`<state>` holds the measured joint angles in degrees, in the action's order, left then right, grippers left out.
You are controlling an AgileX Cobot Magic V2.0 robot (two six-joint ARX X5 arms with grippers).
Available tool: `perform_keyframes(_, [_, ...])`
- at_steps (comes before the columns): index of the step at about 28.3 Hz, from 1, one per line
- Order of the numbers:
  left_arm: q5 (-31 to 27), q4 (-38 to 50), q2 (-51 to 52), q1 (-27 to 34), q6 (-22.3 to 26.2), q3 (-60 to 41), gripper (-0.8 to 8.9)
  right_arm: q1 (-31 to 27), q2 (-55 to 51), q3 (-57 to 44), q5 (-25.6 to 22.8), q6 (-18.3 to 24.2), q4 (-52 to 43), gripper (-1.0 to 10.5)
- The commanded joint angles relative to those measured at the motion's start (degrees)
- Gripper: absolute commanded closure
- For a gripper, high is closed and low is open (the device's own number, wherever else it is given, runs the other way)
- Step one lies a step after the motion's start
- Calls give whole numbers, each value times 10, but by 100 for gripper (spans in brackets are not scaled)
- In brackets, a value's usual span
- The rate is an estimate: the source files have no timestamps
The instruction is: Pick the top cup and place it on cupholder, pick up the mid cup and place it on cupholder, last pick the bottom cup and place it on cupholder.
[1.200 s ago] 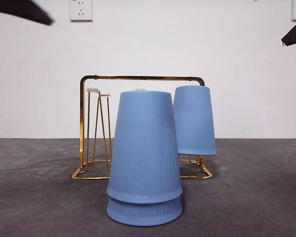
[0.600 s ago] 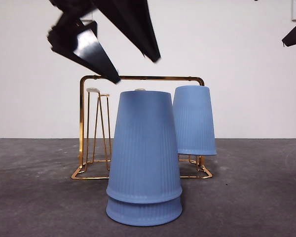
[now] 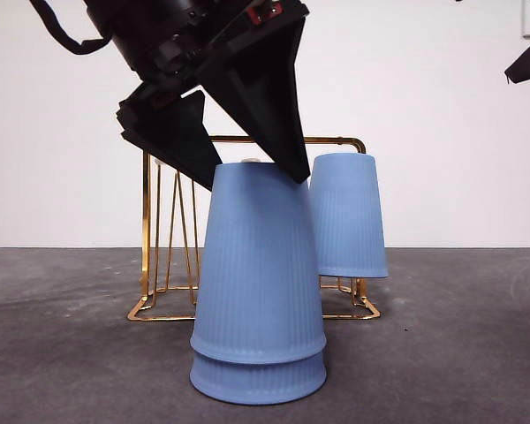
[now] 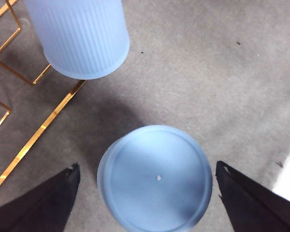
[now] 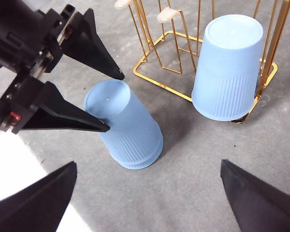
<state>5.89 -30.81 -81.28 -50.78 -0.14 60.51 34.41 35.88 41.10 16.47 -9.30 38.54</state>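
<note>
Two blue ribbed cups stand upside down as one stack [image 3: 259,283] in front of the gold wire cupholder [image 3: 147,221]. A third blue cup [image 3: 347,216] hangs upside down on a prong at the cupholder's right end. My left gripper [image 3: 247,177] has come down from above and is open, one jaw on each side of the stack's upper cup [image 4: 157,179] without clamping it. In the right wrist view the same gripper [image 5: 113,103] straddles the stack [image 5: 128,130]. My right gripper [image 5: 148,163] waits high up, open and holding nothing.
The cupholder's free prongs with white tips [image 5: 166,14] stand at its left end, behind my left arm. Its base wire [image 4: 38,133] lies close beside the stack. Grey table spreads around; a white wall is behind. The right arm shows as a black tip [image 3: 527,62].
My left arm has swung down from the upper left. Its open jaws now sit on either side of the stack's top. The cups and the cupholder have not moved.
</note>
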Motion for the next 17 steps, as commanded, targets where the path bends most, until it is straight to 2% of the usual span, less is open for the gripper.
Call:
perform_keyframes(1, [-3, 9, -8, -7, 14, 13, 369, 4, 3, 5, 0, -6, -4, 474])
perform_keyframes(8, [-4, 4, -8, -7, 14, 13, 384, 4, 3, 5, 0, -6, -4, 474])
perform_keyframes(12, [-3, 3, -8, -7, 14, 13, 474, 4, 3, 5, 0, -6, -4, 474])
perform_keyframes(17, [-3, 1, -8, -7, 11, 13, 476, 4, 3, 5, 0, -5, -4, 474])
